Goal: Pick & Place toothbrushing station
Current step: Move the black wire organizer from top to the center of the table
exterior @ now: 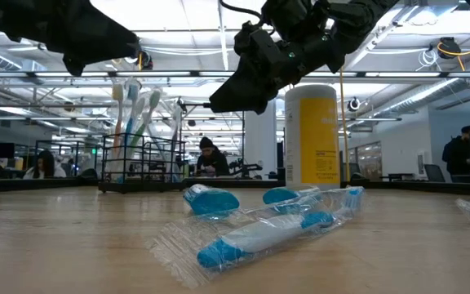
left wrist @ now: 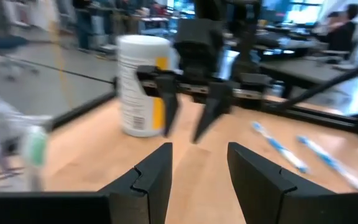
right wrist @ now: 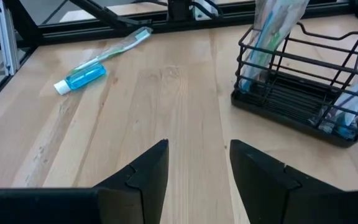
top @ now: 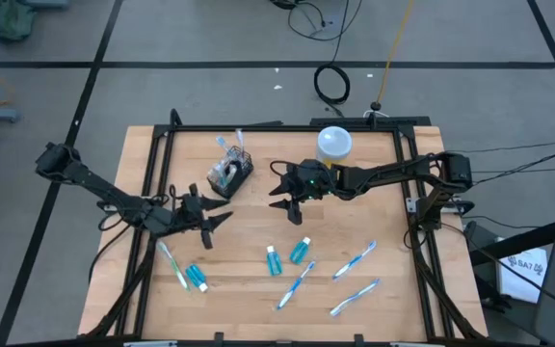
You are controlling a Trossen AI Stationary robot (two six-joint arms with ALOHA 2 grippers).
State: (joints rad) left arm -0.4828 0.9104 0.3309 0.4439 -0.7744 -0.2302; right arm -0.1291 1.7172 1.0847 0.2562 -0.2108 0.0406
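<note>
Left hand hovering over desk, left-centre, fingers spread, gripping nothing. Right hand hovering near desk centre, fingers likewise spread, nothing between them. Both hands hanging clear of the wood in low view, pointing toward each other across a bare strip of desk.

Wire basket sitting toward far side of desk, between the two hands, just beyond them. Standing in basket: several wrapped toothbrushes, upright, leaning slightly. Right wrist view showing basket close ahead of right hand, not touching.

White canister w/ yellow label standing at far edge, just beyond right arm; also showing in left wrist view behind right hand.

Lying loose on near half of desk:
- toothbrush + teal bottle side by side, near left hand, toward front-left.
- two teal bottles at centre, close together, not touching.
- toothbrush just in front of those bottles, angled.
- two more toothbrushes to the right, roughly parallel, apart.

Low view: wrapped toothbrush lying nearest camera, bottles just behind it. People sitting at workstations in room behind desk.
</note>
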